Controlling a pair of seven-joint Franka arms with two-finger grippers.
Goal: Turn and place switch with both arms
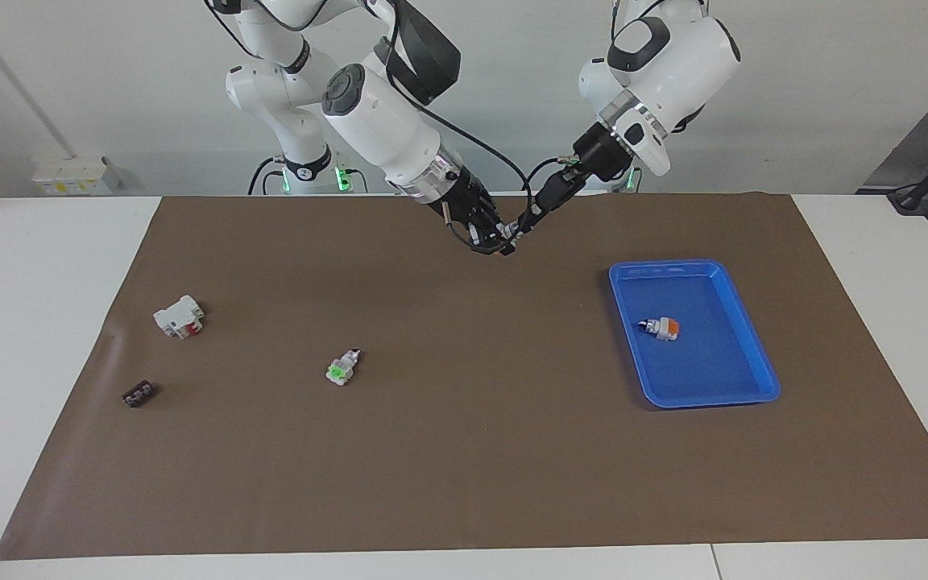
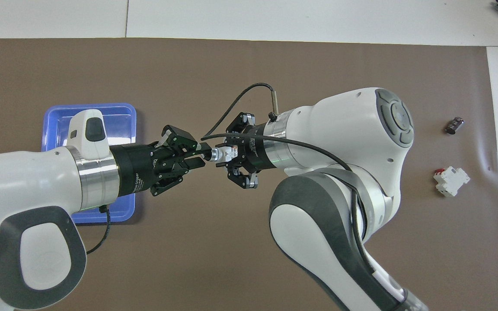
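Right gripper [image 2: 227, 154] closed on the switch [image 2: 219, 154], held in the air over the brown mat [image 1: 464, 451], knob tip pointing at the left arm. Left gripper [image 2: 201, 155] meets it head-on: its fingers [image 2: 196, 163] bracket the black knob tip, but whether they have closed onto it cannot be told (the gap looks narrow in the overhead view). In the facing view both grippers join tip to tip over the part of the mat nearest the robots, midway between the two bases.

Blue tray [image 1: 754, 354] toward the left arm's end, holding a second switch [image 1: 662, 327], orange face showing. A third switch [image 1: 342, 366], green face up, lies on the mat, nearer the right arm's end than the tray. At the right arm's end: larger white block with red parts [image 1: 179, 316], and the small flat black block [image 1: 138, 394] farther from the robots.
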